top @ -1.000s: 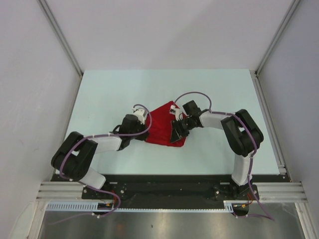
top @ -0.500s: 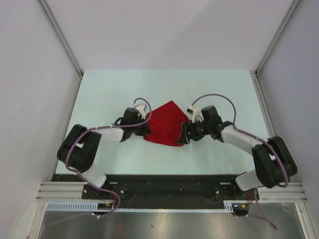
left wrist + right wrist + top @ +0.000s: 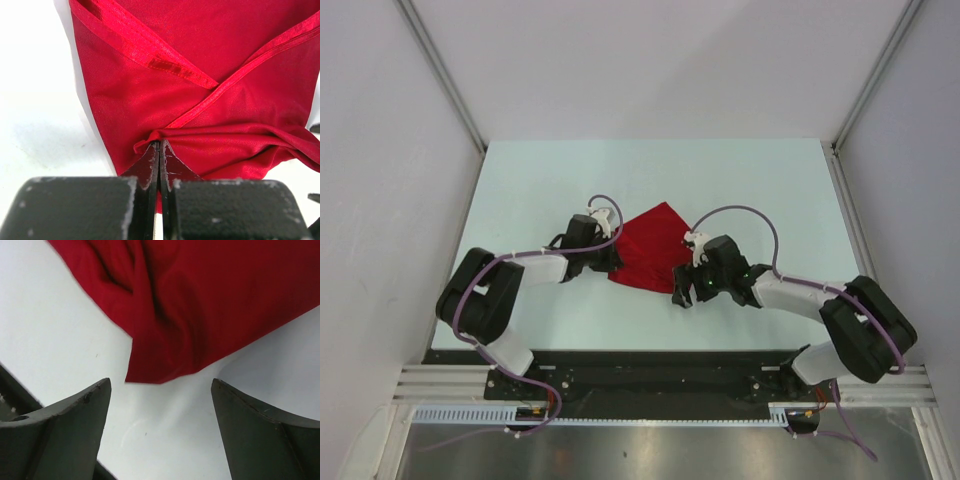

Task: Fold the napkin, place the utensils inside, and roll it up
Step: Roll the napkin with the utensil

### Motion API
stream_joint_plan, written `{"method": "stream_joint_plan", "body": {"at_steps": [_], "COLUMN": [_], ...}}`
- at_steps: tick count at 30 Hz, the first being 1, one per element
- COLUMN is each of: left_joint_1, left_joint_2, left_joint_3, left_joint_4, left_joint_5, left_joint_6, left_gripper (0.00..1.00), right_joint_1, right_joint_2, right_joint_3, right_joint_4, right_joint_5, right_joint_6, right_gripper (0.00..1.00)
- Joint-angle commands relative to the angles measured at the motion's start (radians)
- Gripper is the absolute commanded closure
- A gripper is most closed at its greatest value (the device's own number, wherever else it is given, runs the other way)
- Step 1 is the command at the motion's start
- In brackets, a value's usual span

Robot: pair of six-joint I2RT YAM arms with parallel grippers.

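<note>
Left claw [image 3: 159,150] pinches the napkin [image 3: 200,75] at its bunched edge; right claw [image 3: 161,384], spread wide and empty, faces the napkin's lower right corner.

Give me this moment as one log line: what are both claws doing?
left gripper: shut on napkin edge | right gripper: open, facing napkin corner, not gripping | napkin: folded, not rolled
</note>
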State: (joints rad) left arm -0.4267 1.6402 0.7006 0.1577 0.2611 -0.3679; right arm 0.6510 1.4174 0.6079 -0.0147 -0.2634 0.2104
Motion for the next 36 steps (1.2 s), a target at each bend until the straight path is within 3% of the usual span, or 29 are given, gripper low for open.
{"method": "stream_joint_plan", "body": {"at_steps": [1,10,16,17,21,24,28,31,36], "left_joint_1": [0.0,0.0,0.002,0.002,0.002,0.002,0.003,0.003,0.003], "left_joint_2": [0.038,0.038,0.04,0.038,0.035,-0.002,-0.084,-0.152,-0.236], "left_joint_3": [0.0,0.0,-0.001,-0.001,0.014,0.034,0.062,0.051,-0.068], "left_joint_4": [-0.07,-0.069,-0.055,-0.05,-0.043,-0.05,-0.061,-0.066,0.043], "left_joint_5": [0.003,0.004,0.021,0.026,0.046,0.03,-0.026,-0.086,-0.07], "left_joint_6": [0.0,0.009,0.011,0.011,-0.003,-0.025,-0.049,-0.063,-0.08], "left_gripper": [1.0,1.0,1.0,1.0,1.0,0.82,0.41,0.26,0.18], "right_joint_1": [0.01,-0.057,-0.094,-0.096,-0.122,-0.131,-0.14,-0.142,-0.145], "right_joint_2": [0.057,0.118,0.15,0.159,0.178,0.192,0.21,0.225,0.245], "right_joint_3": [0.038,0.064,0.076,0.076,0.084,0.095,0.122,0.139,0.154], "right_joint_4": [0.053,0.061,0.059,0.055,0.035,0.018,-0.054,-0.076,-0.082], "right_joint_5": [0.153,0.106,0.044,0.043,0.029,0.021,0.021,0.02,0.01], "right_joint_6": [0.009,0.058,0.098,0.104,0.136,0.155,0.156,0.15,0.152], "right_gripper": [0.16,0.41,0.66,0.75,0.92,0.99,1.0,1.0,1.0]}}
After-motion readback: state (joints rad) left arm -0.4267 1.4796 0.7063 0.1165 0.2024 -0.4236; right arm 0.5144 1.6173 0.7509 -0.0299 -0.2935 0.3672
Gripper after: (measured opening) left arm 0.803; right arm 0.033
